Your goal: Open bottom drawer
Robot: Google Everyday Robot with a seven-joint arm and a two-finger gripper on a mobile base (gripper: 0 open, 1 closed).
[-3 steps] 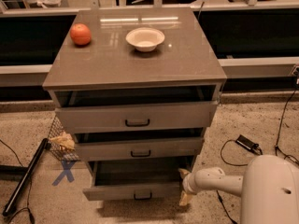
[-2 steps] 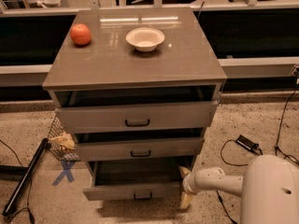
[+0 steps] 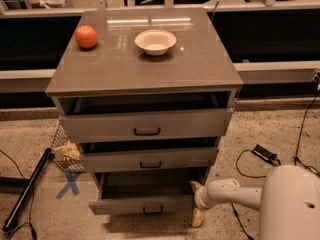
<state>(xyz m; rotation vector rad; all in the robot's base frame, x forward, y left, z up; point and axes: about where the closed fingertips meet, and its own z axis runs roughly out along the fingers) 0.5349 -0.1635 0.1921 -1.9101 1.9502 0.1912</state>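
- Hand (image 3: 196,202) of our one arm sits low at the right end of the bottom drawer (image 3: 140,204), right against the corner of its front panel; it is wide open.
- Our white arm (image 3: 232,195) reaches in from the right, level with that drawer, and our rounded white body (image 3: 292,204) fills the lower right corner.
- The bottom drawer stands pulled out from the grey-brown cabinet (image 3: 222,100), its dark inside showing behind the front panel, with a small black bar handle (image 3: 152,210) at the middle of the panel.
- Above it, the middle drawer (image 3: 150,159) and the top drawer (image 3: 145,124) each stand partly out too, with a dark gap over each front.
- On the cabinet's worktop (image 3: 190,64) we see an orange (image 3: 86,36) near the back left and a white bowl (image 3: 155,41) near the back middle, well apart from each other.
- On the speckled floor (image 3: 40,219) to the left lie a blue taped cross (image 3: 70,184), a black pole (image 3: 27,190) and a wire basket (image 3: 60,139) just beside the cabinet.
- To the right, a black cable (image 3: 245,154) runs to a small black box (image 3: 265,154) on the floor.
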